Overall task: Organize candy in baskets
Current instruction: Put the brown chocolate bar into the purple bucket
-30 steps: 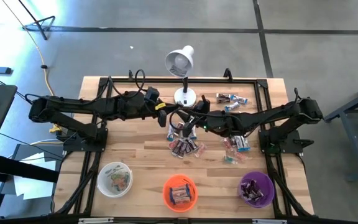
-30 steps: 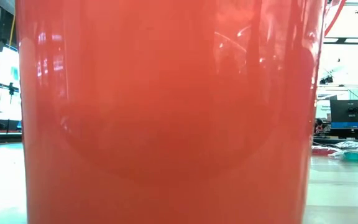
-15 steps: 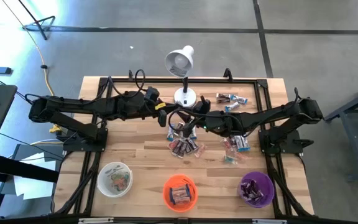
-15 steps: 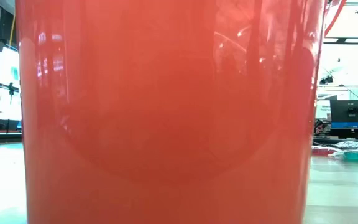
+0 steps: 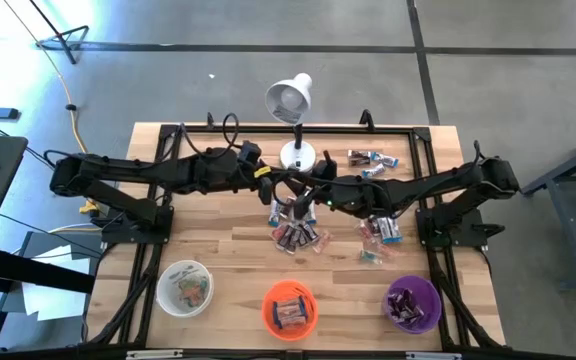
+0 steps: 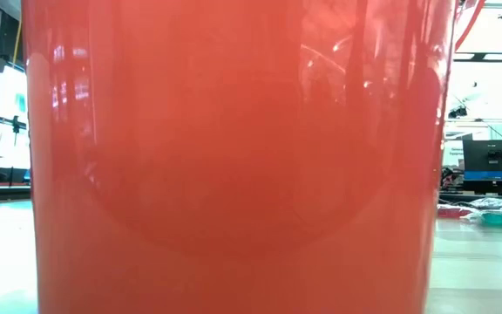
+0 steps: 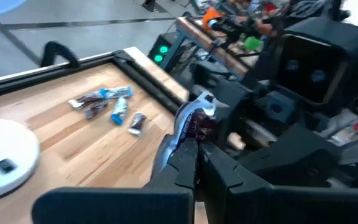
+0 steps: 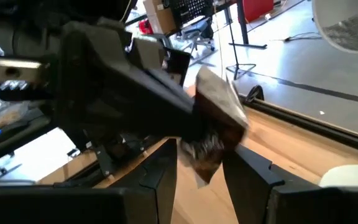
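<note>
While left gripper (image 5: 290, 185) nearer right gripper (image 5: 304, 203), candy (image 7: 191, 122) between.

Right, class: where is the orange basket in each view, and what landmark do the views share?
High view: orange basket at bottom centre.
Low view: its wall fills nearly the whole picture.
Left wrist view: not in it.
Right wrist view: not in it.
Shared landmark: the wooden table.

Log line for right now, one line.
left gripper: shut on dark-wrapped candy | right gripper: at same candy, grip unclear | place: mid-table, near lamp base | phase: apparent handover
</note>
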Robot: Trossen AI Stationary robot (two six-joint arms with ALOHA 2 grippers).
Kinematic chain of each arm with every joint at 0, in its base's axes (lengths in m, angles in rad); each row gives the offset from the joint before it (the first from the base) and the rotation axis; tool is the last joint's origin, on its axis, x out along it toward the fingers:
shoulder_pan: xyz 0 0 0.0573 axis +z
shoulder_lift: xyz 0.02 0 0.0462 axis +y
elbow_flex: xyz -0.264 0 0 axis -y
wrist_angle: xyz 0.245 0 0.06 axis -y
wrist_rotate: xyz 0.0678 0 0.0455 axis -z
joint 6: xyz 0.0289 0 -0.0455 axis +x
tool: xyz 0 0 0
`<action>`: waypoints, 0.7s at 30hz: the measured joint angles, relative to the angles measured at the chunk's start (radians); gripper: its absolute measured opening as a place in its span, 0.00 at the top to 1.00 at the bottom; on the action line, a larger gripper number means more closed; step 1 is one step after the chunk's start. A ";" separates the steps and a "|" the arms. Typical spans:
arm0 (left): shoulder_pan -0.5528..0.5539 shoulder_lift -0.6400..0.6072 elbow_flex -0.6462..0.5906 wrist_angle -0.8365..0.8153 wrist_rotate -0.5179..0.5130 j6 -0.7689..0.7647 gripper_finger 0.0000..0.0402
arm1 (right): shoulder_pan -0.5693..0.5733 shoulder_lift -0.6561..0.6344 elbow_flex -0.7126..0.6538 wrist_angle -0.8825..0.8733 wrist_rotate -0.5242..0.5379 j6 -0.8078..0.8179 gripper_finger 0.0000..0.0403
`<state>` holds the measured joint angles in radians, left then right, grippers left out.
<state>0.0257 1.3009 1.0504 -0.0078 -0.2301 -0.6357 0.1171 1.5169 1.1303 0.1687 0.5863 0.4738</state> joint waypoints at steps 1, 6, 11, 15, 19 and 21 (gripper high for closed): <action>0.000 0.010 0.000 0.024 0.009 0.000 1.00 | 0.000 0.000 0.000 0.007 0.000 -0.001 0.70; 0.000 0.025 0.000 0.053 0.012 0.009 1.00 | -0.001 -0.001 0.000 -0.002 0.007 -0.003 0.70; 0.000 0.025 0.000 0.051 0.015 0.010 1.00 | -0.001 -0.001 0.000 -0.013 0.003 0.022 0.76; 0.000 0.026 0.000 0.048 0.015 0.011 1.00 | -0.001 -0.001 0.000 -0.030 0.004 0.022 0.94; 0.001 0.026 0.000 0.044 0.016 0.018 1.00 | -0.001 -0.002 0.000 -0.044 0.002 0.037 0.96; 0.001 0.026 0.000 0.042 0.020 0.060 1.00 | 0.000 -0.002 0.000 -0.060 -0.002 0.048 0.97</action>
<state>0.0265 1.3264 1.0500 0.0342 -0.2102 -0.5754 0.1169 1.5153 1.1306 0.1089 0.5847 0.5222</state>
